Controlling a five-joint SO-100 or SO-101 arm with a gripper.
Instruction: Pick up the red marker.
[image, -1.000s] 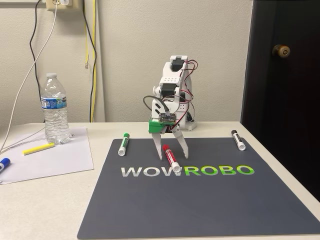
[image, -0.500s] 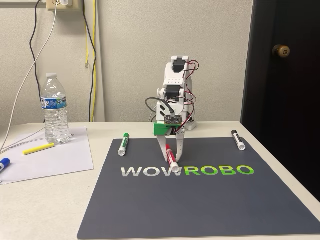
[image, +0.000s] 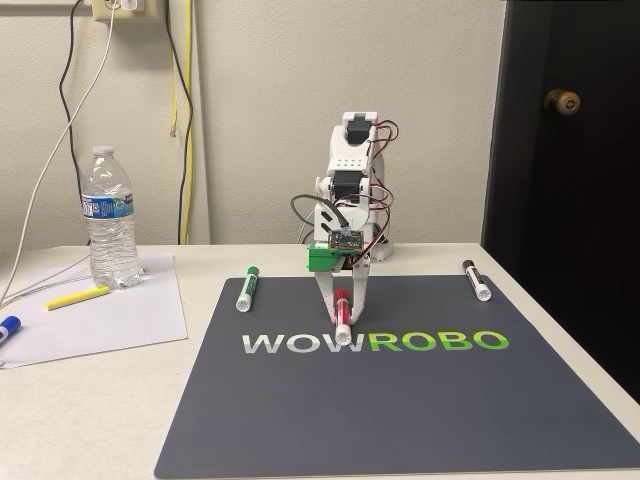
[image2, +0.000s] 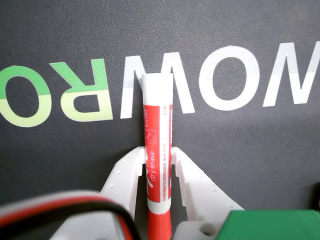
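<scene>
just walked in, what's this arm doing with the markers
The arm's tool has closed around the red marker in the middle of the dark mat; the wrist view shows both fingers against its barrel. The marker seems to be on the mat, not yet lifted. The green-capped and black-capped markers lie untouched.

Glossy plastic red marker (image2: 157, 165), matt white plastic gripper (image2: 159, 172), matt dark mat (image: 400, 400), clear plastic bottle (image: 110, 220)
</scene>
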